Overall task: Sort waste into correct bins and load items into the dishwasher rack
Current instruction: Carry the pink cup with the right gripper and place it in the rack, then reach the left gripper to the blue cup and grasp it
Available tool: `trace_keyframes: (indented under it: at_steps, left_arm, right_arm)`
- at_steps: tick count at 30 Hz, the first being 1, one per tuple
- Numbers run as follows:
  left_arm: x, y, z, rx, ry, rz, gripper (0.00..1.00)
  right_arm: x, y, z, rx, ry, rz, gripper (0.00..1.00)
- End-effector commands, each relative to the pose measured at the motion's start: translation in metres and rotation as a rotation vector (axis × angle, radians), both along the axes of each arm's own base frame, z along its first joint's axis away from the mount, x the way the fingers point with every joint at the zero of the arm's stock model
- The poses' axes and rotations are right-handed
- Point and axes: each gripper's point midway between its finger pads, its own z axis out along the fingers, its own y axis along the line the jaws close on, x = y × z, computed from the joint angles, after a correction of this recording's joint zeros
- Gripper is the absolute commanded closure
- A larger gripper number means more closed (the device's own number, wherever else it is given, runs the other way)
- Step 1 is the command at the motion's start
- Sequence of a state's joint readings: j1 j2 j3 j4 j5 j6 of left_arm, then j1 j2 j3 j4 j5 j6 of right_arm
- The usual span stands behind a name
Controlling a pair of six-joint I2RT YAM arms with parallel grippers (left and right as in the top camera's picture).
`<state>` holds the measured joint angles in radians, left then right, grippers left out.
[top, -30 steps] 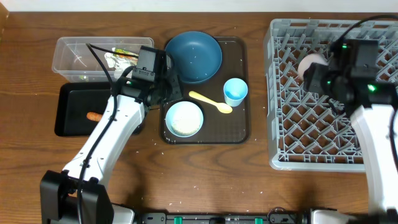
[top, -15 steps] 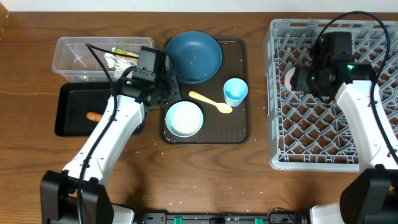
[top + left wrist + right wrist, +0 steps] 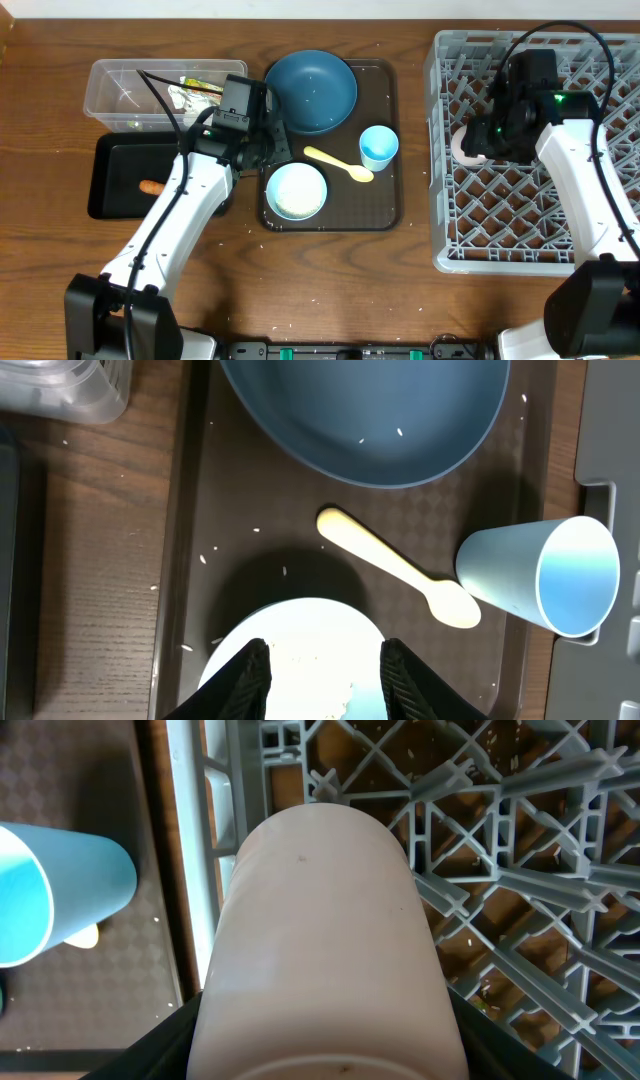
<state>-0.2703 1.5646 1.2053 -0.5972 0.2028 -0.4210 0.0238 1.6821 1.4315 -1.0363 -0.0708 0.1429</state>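
Robot test bench, staged as kitchen dish-clearing station. Wood-grain table (image 3: 330, 290); left arm (image 3: 165, 225), right arm (image 3: 585, 190) rise from bottom edge, cables looping. Grey rack (image 3: 500, 262) at right; brown tray (image 3: 385, 205) mid-frame with blue bowl (image 3: 311, 90), white bowl (image 3: 296, 190), cup (image 3: 378, 146), spoon (image 3: 338, 165); tub (image 3: 105, 95), black tray (image 3: 115, 165) upper left.

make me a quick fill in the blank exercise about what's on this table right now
1. The right gripper holds the ___ plastic cup over the large light-grey plastic dishwasher rack.
2. The short orange carrot piece lies in the shallow ___ rectangular tray.
3. On the dark brown serving tray, the pale yellow plastic spoon lies ___ the large dark-blue bowl and the small white bowl.
Missing words: pink; black; between.
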Motion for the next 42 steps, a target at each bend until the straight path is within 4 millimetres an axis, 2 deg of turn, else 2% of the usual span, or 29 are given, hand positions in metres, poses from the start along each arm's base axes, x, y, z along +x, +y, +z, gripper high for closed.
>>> trace_keyframes:
  at_steps: [1, 7, 10, 12, 13, 14, 17, 20, 25, 28, 30, 36, 42]
  left_arm:
    - [-0.003, 0.003, -0.009, 0.023, 0.021, -0.003, 0.61]
    - [-0.006, 0.003, -0.01, 0.027, 0.035, -0.003, 0.61]
    - [-0.007, 0.004, -0.011, 0.028, 0.038, -0.003, 0.61]
    - [-0.007, 0.004, -0.011, 0.028, 0.039, -0.003, 0.61]
    - [-0.007, 0.004, -0.011, 0.028, 0.039, -0.003, 0.61]
    - [-0.007, 0.004, -0.011, 0.028, 0.038, -0.004, 0.61]
    - [-0.006, 0.002, -0.01, 0.029, 0.028, -0.015, 0.61]
    - [0.001, -0.01, -0.004, 0.041, -0.031, -0.085, 0.6]
    - [0.013, -0.046, 0.007, 0.015, -0.142, -0.168, 0.55]
    - [0.021, -0.072, 0.004, -0.003, -0.188, -0.213, 0.52]
    - [0.026, -0.088, -0.005, -0.013, -0.201, -0.238, 0.51]
    - [0.038, -0.125, -0.039, -0.045, -0.185, -0.264, 0.47]
    - [0.033, -0.15, -0.048, -0.052, -0.193, -0.314, 0.43]
  right_arm:
    - [0.007, 0.003, 0.005, -0.01, -0.02, 0.033, 0.62]
    - [0.01, 0.004, -0.01, -0.012, 0.013, 0.037, 0.59]
    - [0.01, 0.004, -0.022, -0.012, 0.049, 0.037, 0.53]
    - [0.009, 0.004, -0.026, -0.011, 0.063, 0.038, 0.37]
    - [0.009, 0.004, -0.027, -0.011, 0.064, 0.037, 0.23]
    - [0.01, 0.004, -0.026, -0.011, 0.061, 0.037, 0.02]
    - [0.015, 0.006, -0.013, 0.001, 0.037, 0.039, 0.01]
    - [0.023, 0.007, 0.016, 0.007, 0.0, 0.041, 0.01]
    - [0.032, 0.007, 0.075, 0.008, -0.079, 0.041, 0.01]
    - [0.033, 0.007, 0.098, 0.008, -0.113, 0.042, 0.01]
    - [0.032, 0.007, 0.104, 0.008, -0.118, 0.042, 0.01]
    - [0.026, 0.006, 0.098, 0.001, -0.086, 0.052, 0.01]
    - [0.025, 0.006, 0.098, -0.005, -0.081, 0.057, 0.01]
